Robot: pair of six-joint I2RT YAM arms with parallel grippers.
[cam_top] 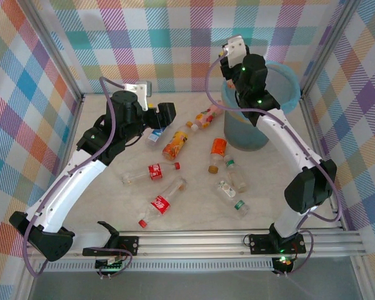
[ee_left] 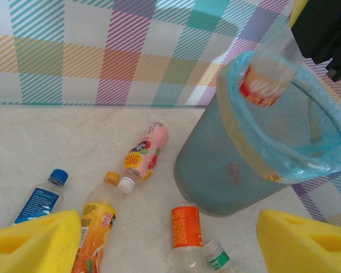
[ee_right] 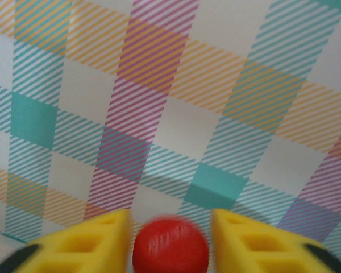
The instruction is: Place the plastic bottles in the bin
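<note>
Over the bin (cam_top: 264,128), my right gripper (cam_top: 228,65) stands open. A red bottle cap (ee_right: 170,250) shows blurred between its yellow fingers (ee_right: 88,242), with gaps on both sides. The left wrist view has that clear red-labelled bottle (ee_left: 270,74) tilted at the mouth of the bin (ee_left: 227,165), under the black gripper. My left gripper (cam_top: 165,115) is open above the table, nothing between its fingers (ee_left: 34,242). Plastic bottles lie on the table: two red-labelled (cam_top: 151,173) (cam_top: 162,203), an orange one (cam_top: 175,145), a blue-labelled one (cam_top: 156,135).
More bottles lie near the bin: a pink-and-orange one (ee_left: 143,154), a clear one with an orange label (ee_left: 186,230), and green-capped ones (cam_top: 232,199). Checked walls close the table on three sides, and a metal rail (cam_top: 194,240) runs along the near edge.
</note>
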